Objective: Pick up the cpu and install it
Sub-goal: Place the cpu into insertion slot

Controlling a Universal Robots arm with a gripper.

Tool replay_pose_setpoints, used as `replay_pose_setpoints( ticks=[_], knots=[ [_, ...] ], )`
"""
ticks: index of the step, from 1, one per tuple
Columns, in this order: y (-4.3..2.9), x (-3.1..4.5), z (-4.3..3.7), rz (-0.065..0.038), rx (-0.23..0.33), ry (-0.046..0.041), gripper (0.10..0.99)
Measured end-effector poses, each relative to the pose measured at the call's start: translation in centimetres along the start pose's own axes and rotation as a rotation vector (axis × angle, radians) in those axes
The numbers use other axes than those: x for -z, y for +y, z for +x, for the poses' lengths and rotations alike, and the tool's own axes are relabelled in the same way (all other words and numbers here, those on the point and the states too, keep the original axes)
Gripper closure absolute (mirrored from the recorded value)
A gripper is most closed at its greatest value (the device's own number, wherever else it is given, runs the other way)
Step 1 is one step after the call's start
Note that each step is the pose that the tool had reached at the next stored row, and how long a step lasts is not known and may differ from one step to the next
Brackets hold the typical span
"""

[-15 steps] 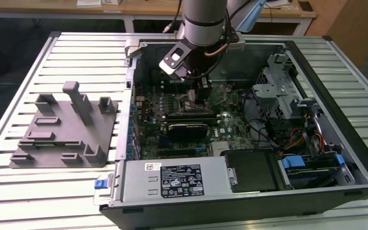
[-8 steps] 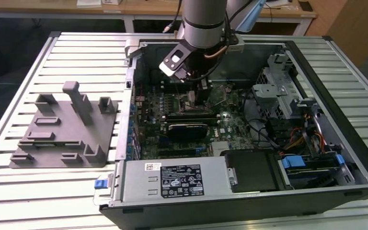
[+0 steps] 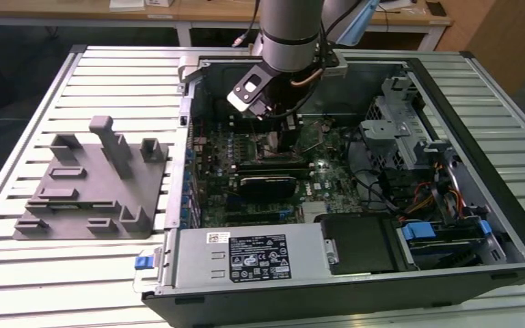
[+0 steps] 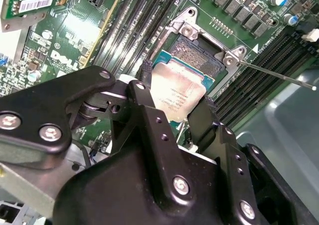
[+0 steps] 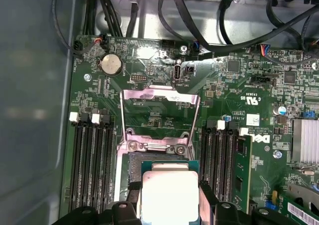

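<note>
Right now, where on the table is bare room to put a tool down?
The slatted table is bare behind the grey fixture and in front of it. Inside the computer case it is crowded: the gripper holds the cpu over the socket.

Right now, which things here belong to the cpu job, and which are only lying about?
In the job: cpu, at the socket; gripper, shut on the cpu; raised socket frame.
Lying about: grey fixture; coin battery; power supply.
</note>
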State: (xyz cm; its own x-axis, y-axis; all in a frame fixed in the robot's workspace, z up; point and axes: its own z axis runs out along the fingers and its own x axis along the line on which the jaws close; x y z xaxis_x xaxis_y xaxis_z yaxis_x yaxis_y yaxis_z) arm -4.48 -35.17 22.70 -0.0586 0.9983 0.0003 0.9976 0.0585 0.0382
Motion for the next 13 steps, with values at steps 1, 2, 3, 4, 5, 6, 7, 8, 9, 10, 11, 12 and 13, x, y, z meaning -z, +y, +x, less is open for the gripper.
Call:
replay_pose_setpoints(
  ticks=[1, 2, 3, 4, 5, 6, 7, 8, 9, 10, 11, 12, 13],
  knots=[
    [0.0, -0.07, 0.01, 0.0, 0.0, -0.0017, 0.545],
    [0.0, -0.14, 0.02, 0.0, -0.001, -0.0037, 0.545],
    [-0.01, -0.2, 0.02, 0.0, -0.001, -0.0058, 0.545],
    [-0.01, -0.26, 0.04, 0.0, -0.002, -0.0083, 0.545],
    [-0.01, -0.34, 0.05, 0.001, -0.002, -0.0103, 0.545],
    [-0.01, -0.4, 0.06, 0.001, -0.003, -0.012, 0.545],
    [-0.01, -0.47, 0.08, 0.001, -0.003, -0.0138, 0.545],
    [-0.01, -0.55, 0.1, 0.001, -0.003, -0.0152, 0.545],
    [-0.02, -0.61, 0.13, 0.001, -0.003, -0.0157, 0.545],
    [-0.02, -0.66, 0.17, 0.002, -0.003, -0.016, 0.545],
    [-0.02, -0.71, 0.22, 0.002, -0.003, -0.0161, 0.545],
    [-0.02, -0.76, 0.27, 0.002, -0.003, -0.0161, 0.545],
    [-0.02, -0.81, 0.33, 0.003, -0.003, -0.0162, 0.545]
  ],
)
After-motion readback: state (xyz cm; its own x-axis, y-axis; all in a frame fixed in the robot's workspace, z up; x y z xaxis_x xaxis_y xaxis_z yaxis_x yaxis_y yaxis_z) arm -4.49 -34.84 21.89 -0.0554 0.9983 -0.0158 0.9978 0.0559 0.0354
